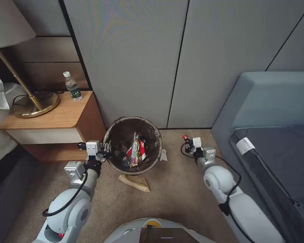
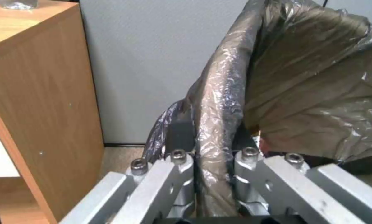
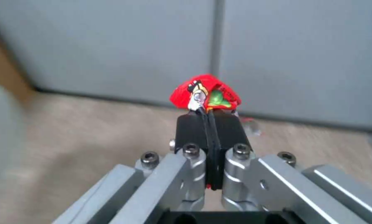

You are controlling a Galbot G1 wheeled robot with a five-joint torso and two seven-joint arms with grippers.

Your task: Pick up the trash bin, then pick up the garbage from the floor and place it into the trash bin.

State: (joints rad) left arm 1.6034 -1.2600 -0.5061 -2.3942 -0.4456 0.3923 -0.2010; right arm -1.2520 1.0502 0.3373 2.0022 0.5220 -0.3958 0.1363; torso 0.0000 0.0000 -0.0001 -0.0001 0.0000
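Bin (image 1: 133,145): round, lined with a dark bag folded over its rim, at the wall between the nightstand (image 1: 54,125) and the sofa (image 1: 270,135).
Inside bin: red and yellow packets (image 1: 137,152) lying beside crumpled clear plastic — labels too small to read.
Left gripper (image 1: 104,152): fingers pinched on the bin's rim; the left wrist view shows bag film (image 2: 219,124) squeezed between them.
Right gripper (image 1: 186,141): above the carpet right of the bin, fingers closed on a red packet (image 3: 205,91) — cartoon print, no legible writing.
Carpet (image 1: 179,192): a tan wrapper (image 1: 135,182) lies just in front of the bin, a white scrap (image 1: 163,155) just beside it.
Nightstand top: lamp (image 1: 30,101), water bottle (image 1: 73,86) with a green label, text unreadable.
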